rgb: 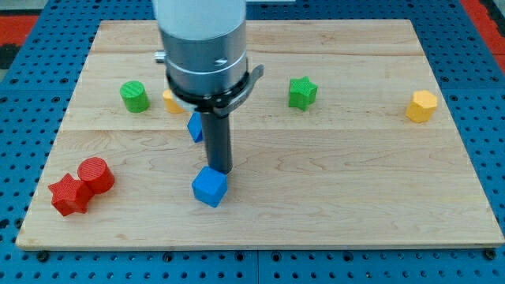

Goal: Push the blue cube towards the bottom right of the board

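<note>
The blue cube (209,187) lies on the wooden board (331,189), left of centre and near the view's bottom. My tip (221,170) stands just above and slightly right of the cube, touching or nearly touching its top edge. The rod rises to the arm's grey body at the view's top. A second blue block (194,126) sits behind the rod, partly hidden, its shape unclear.
A green cylinder (134,96) and a partly hidden yellow block (171,102) lie at upper left. A green star (301,92) is at top centre, a yellow hexagonal block (421,106) at upper right. A red star (69,195) and red cylinder (95,173) touch at lower left.
</note>
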Controlling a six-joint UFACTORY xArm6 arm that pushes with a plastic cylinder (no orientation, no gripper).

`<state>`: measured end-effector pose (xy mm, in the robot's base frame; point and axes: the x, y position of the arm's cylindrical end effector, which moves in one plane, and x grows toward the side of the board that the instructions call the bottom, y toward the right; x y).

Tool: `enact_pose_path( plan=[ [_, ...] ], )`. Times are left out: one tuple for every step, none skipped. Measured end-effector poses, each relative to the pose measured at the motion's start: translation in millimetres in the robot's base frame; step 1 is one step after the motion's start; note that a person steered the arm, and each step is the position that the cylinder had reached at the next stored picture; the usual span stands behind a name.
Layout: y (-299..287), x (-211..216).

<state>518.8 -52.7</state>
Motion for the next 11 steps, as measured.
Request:
enact_pose_path(
  plan=[
    [22, 15],
    [-9, 9],
    [-60, -2],
    [-103, 19],
    [-74, 60],
    [-13, 38],
    [-33, 27],
    [55, 29],
    [154, 30],
    [144, 32],
    [160, 76]
  ],
)
